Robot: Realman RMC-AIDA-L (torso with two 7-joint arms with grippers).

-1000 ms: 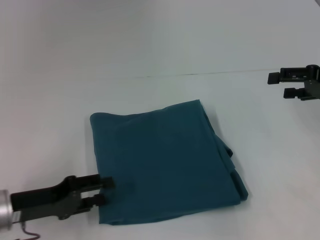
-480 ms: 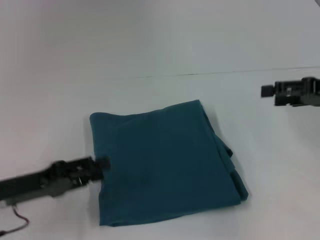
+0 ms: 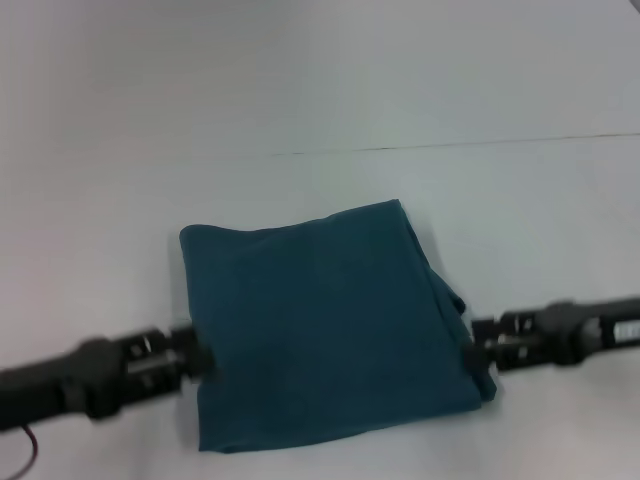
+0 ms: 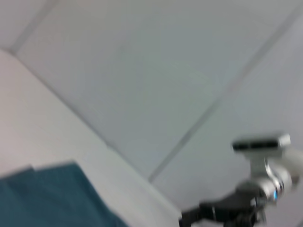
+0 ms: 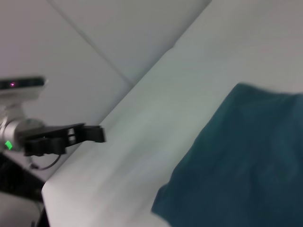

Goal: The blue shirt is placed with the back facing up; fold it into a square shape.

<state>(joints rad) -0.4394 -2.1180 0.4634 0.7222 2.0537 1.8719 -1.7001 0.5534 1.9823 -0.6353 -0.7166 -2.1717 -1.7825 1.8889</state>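
Note:
The blue shirt (image 3: 325, 325) lies folded into a rough square on the white table, plain side up, with layered edges showing along its right side. My left gripper (image 3: 197, 357) hovers at the shirt's left edge, about halfway along it. At the right edge, by the front right corner, is my right gripper (image 3: 476, 347). The left wrist view shows a corner of the blue shirt (image 4: 45, 196) and the right gripper (image 4: 189, 218) farther off. In the right wrist view the blue shirt (image 5: 241, 165) fills the near side, and the left gripper (image 5: 97, 134) is beyond it.
The white table (image 3: 320, 190) stretches around the shirt on all sides, with a thin seam line (image 3: 450, 146) running across behind it. Nothing else lies on the surface.
My right arm has swung down from the far right to the shirt's right edge. My left gripper has risen at the shirt's left edge. The shirt has not moved.

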